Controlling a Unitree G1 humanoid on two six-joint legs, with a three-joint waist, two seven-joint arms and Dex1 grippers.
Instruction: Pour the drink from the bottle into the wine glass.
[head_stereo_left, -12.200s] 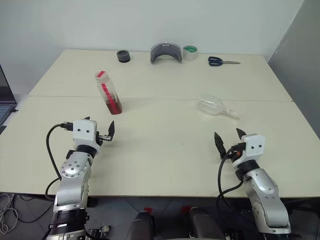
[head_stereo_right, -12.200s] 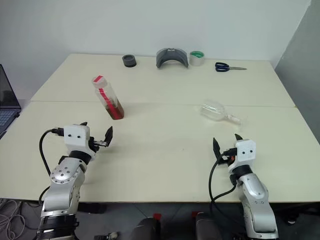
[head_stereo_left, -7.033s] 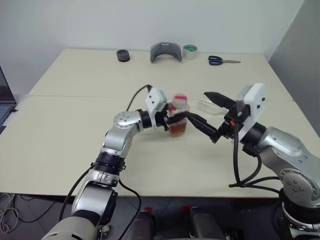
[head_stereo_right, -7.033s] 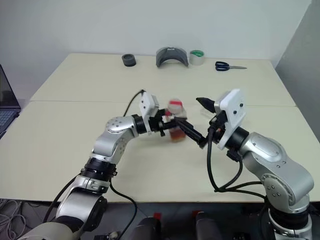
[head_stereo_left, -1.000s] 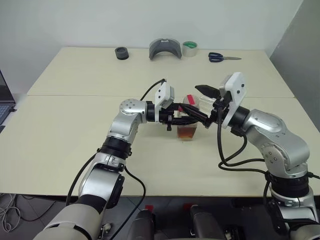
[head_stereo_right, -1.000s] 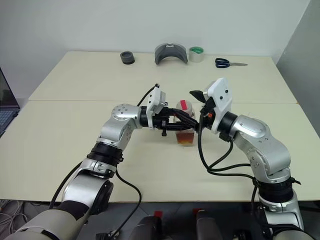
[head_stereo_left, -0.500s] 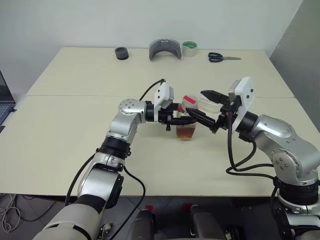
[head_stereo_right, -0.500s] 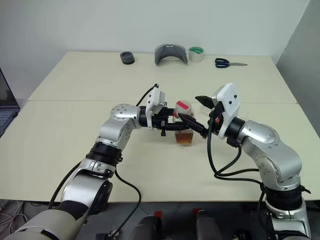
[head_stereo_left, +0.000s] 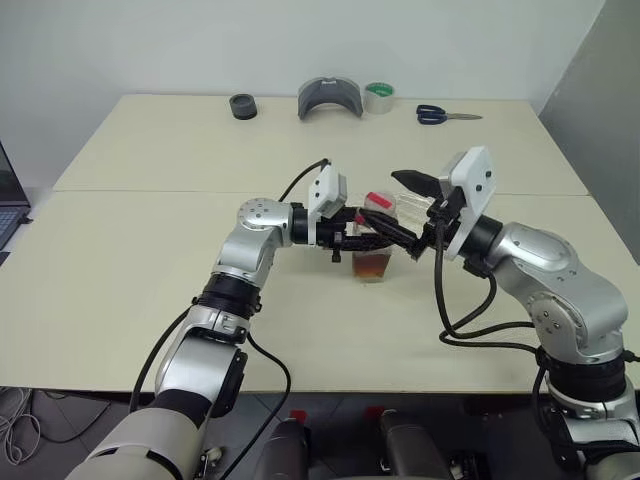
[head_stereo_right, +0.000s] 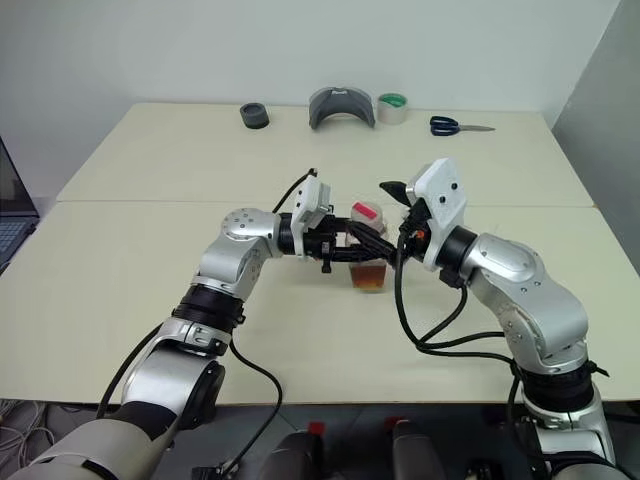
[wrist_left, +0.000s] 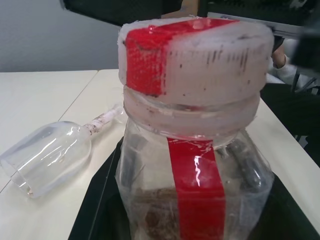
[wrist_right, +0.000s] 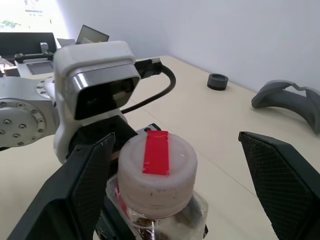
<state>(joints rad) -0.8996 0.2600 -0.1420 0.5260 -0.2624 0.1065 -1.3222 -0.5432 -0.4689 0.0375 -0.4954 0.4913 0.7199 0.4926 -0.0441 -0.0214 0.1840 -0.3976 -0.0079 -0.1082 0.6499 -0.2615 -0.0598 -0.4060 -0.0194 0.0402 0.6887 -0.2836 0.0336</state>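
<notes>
- The bottle (head_stereo_left: 373, 240) stands upright near the middle of the table (head_stereo_left: 150, 260), held about its body by the left gripper (head_stereo_left: 362, 240), whose black fingers are clamped tight on it from the robot's left.
- The right gripper (wrist_right: 165, 165) comes in from the robot's right with its two fingers spread wide, one to each side of the cap (wrist_right: 157, 167); neither finger touches the cap.
- The drink (head_stereo_right: 369, 275) sits as a shallow amber layer at the bottom of the bottle.
- The wine glass (wrist_left: 47, 155) lies on its side on the table behind the bottle, apart from both grippers.
- The left wrist view shows the bottle close up: a red strip runs over the pale cap and down the clear wall, and the glass's bowl and stem lie beyond it, the mouth of the bowl toward the camera.
- The right wrist view looks down on the cap's top between the open fingers, with the left arm's white wrist housing (wrist_right: 95, 80) just behind.
- In the head views the glass is mostly hidden behind the right gripper, and the left fingertips are hard to separate from the right gripper's lower finger.
- Along the far edge lie a black ring (head_stereo_left: 243, 105), a grey curved piece (head_stereo_left: 330, 100), a tape roll (head_stereo_left: 378, 97) and scissors (head_stereo_left: 445, 115).
</notes>
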